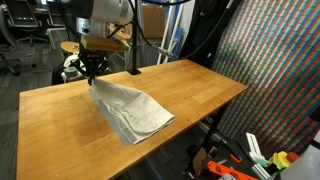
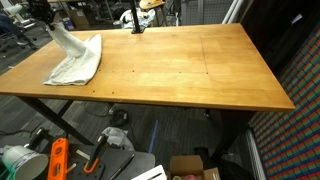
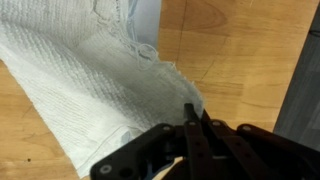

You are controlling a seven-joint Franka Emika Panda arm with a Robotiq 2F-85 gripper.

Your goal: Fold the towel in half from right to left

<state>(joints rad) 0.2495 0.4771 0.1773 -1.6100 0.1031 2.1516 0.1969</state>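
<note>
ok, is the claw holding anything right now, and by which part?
Yes: the claw is shut on the towel, pinching one end of it, with that end raised off the table and the rest lying on the wood.

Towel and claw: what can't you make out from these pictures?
- Wrist view: the towel corner pinched in the shut claw is hidden behind the claw itself.
- In an exterior view, the claw is too small and dark against background clutter to show its jaws.
- In an exterior view, the arm is cut off by the top edge.
</note>
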